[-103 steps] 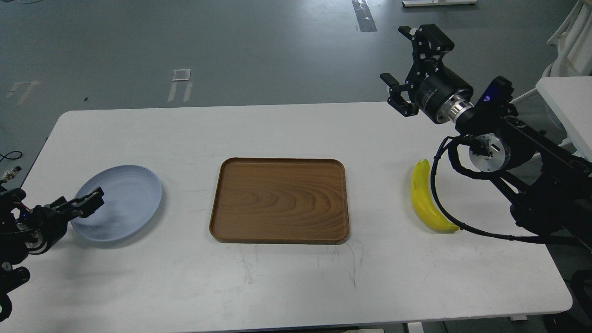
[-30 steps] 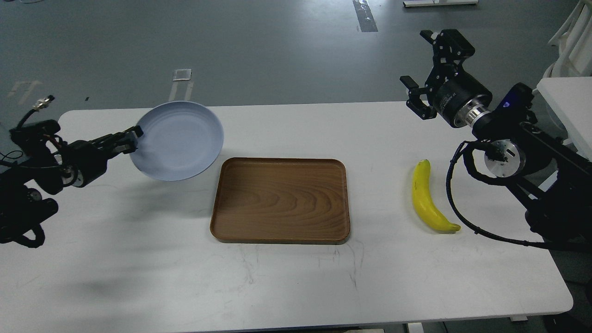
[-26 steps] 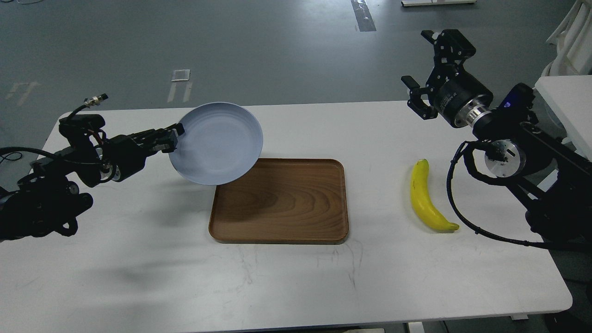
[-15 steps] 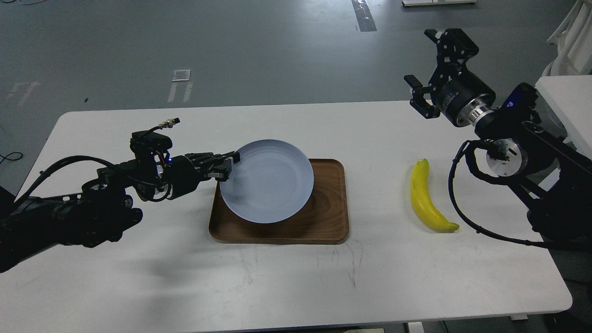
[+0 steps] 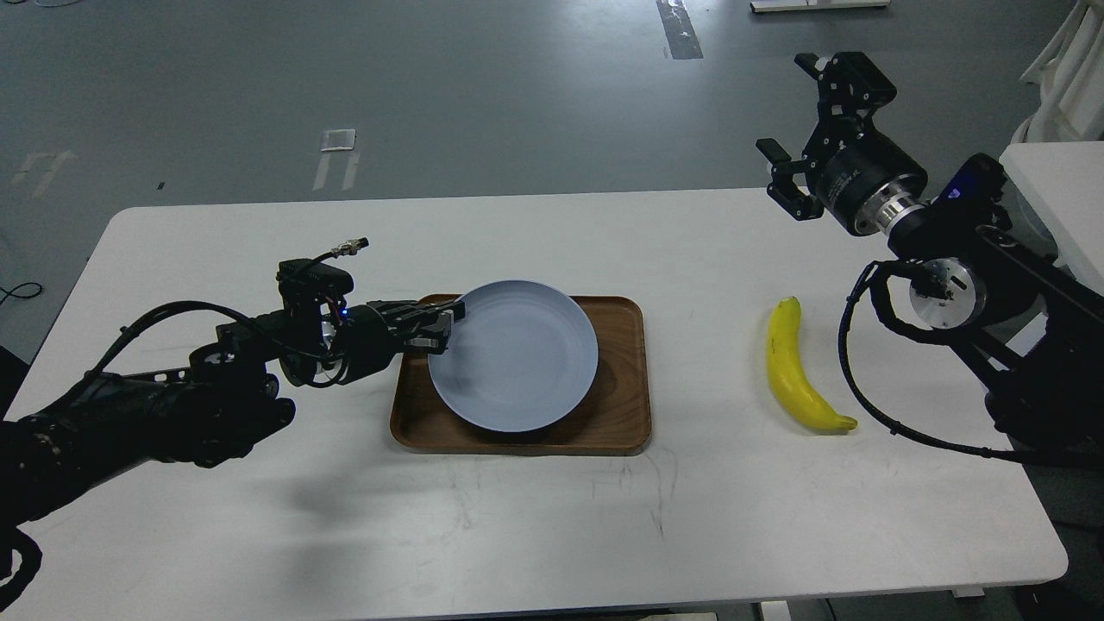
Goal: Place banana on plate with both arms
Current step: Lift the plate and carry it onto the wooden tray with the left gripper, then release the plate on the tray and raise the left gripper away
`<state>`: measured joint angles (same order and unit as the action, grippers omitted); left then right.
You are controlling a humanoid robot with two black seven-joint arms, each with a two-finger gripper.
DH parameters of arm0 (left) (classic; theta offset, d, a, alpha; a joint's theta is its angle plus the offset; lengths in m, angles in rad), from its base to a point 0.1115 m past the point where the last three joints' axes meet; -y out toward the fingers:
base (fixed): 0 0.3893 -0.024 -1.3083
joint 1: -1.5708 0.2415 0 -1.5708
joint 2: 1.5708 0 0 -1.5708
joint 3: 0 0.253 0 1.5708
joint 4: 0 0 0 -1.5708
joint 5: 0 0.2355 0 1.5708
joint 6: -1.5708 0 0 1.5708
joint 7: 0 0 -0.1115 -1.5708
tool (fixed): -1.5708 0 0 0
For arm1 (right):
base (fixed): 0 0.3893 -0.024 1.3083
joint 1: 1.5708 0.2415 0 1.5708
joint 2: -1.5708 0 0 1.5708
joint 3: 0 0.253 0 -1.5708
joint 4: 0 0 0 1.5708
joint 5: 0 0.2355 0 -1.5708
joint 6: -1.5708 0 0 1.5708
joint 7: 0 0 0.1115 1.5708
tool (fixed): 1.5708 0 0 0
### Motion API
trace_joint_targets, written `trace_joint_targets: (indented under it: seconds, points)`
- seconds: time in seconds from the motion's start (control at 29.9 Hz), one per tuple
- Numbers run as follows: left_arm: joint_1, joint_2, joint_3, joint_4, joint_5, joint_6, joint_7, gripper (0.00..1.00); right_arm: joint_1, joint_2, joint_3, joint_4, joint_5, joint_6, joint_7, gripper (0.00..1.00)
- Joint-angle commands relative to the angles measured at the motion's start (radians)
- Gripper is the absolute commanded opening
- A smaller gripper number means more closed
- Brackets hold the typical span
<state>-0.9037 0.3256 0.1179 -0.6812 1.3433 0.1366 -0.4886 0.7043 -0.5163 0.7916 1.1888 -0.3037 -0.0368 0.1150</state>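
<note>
The pale blue-grey plate (image 5: 517,358) is over the brown wooden tray (image 5: 621,379), low and nearly level. My left gripper (image 5: 442,325) is shut on the plate's left rim. The yellow banana (image 5: 795,366) lies on the white table to the right of the tray, its dark tip towards me. My right gripper (image 5: 806,129) is open and empty, raised above the table's far right edge, well behind the banana.
The white table (image 5: 552,517) has bare room in front of the tray and to the left. A black cable (image 5: 854,379) from my right arm loops down close beside the banana. A white furniture edge (image 5: 1056,185) stands at the far right.
My left arm has carried the plate from the table's left side rightward and lowered it over the tray. The right gripper has drifted slightly right. The banana has not moved.
</note>
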Motion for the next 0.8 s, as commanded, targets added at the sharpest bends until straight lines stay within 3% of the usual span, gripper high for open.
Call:
trace_joint_targets:
  seconds: [0.0, 0.37, 0.43, 0.47, 0.5, 0.53, 0.57, 0.67, 0.77]
  points:
    - [0.0, -0.04, -0.001, 0.049, -0.006, -0.002, 0.0, 0.0, 0.0, -0.001, 0.003, 0.0, 0.0, 0.0, 0.0, 1.0]
    - [-0.003, -0.062, 0.0, 0.039, -0.018, -0.011, 0.0, 0.0, 0.0, -0.016, 0.005, 0.0, 0.0, 0.0, 0.0, 1.0]
    - [-0.006, -0.059, -0.001, 0.022, -0.021, -0.031, 0.0, 0.14, 0.0, -0.016, 0.005, 0.0, 0.0, 0.0, 0.0, 1.0]
    - [-0.006, -0.056, -0.001, 0.016, -0.026, -0.049, 0.0, 0.32, 0.0, -0.016, 0.005, 0.0, 0.0, 0.0, 0.0, 1.0]
    - [-0.008, -0.054, -0.003, 0.011, -0.03, -0.055, 0.0, 0.41, 0.0, -0.016, 0.005, 0.0, 0.0, 0.0, 0.0, 1.0]
    - [-0.009, -0.054, -0.006, 0.011, -0.036, -0.058, 0.0, 0.57, 0.0, -0.016, 0.005, 0.0, 0.0, 0.0, 0.0, 1.0]
    - [-0.009, -0.054, -0.006, 0.012, -0.044, -0.058, 0.0, 0.64, 0.0, -0.016, 0.005, 0.0, 0.0, 0.0, 0.0, 1.0]
    - [-0.011, -0.056, -0.009, 0.011, -0.064, -0.058, 0.0, 0.71, 0.0, -0.016, 0.005, 0.0, 0.0, 0.0, 0.0, 1.0]
    - [-0.014, -0.059, -0.012, 0.011, -0.108, -0.06, 0.0, 0.86, 0.0, -0.016, 0.005, -0.001, 0.0, 0.0, 0.0, 1.0]
